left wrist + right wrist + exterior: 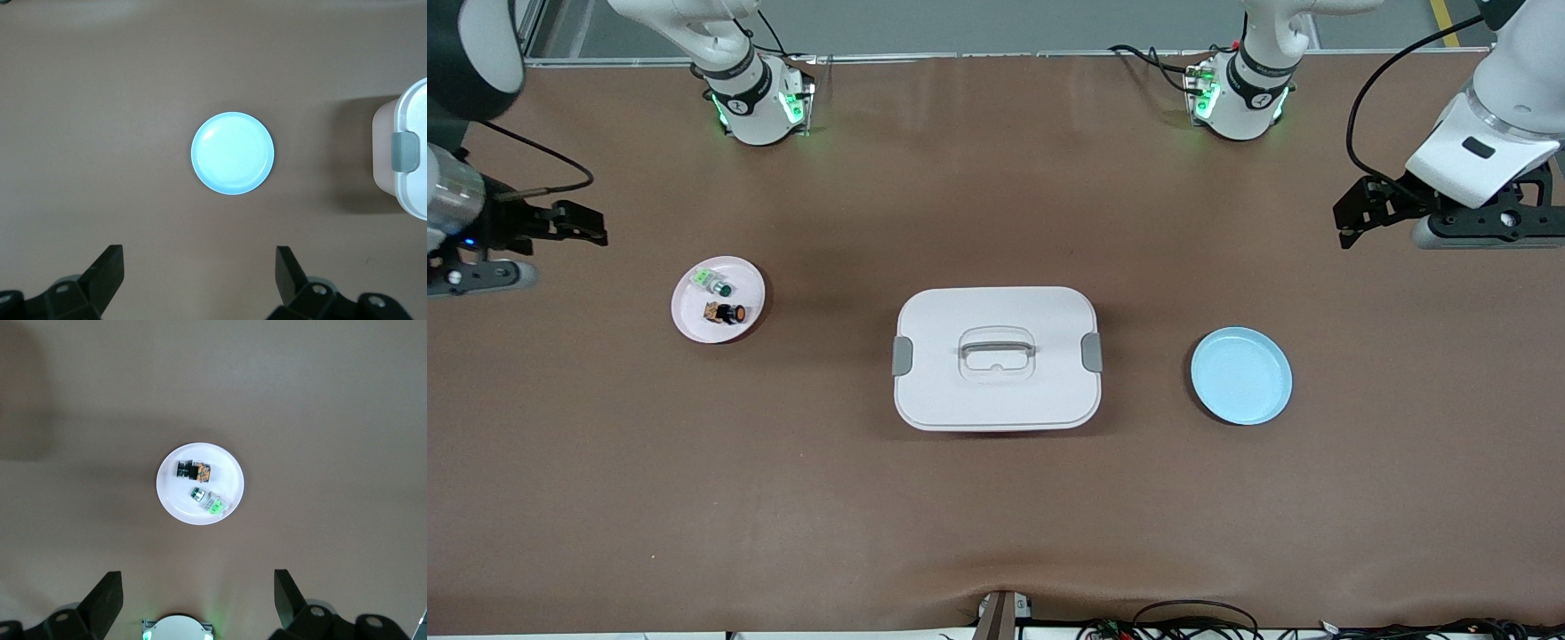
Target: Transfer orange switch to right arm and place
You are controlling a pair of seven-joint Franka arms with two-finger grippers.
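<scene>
Orange switch (727,313) on round pink plate (694,324), possibly glossy, left fingers (107,270) wide, right fingers (107,597) wide.

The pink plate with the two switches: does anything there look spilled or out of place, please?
Nothing stands out. The orange switch and green switch both lie on their sides on the pink plate, with nothing spilled onto the table.
</scene>
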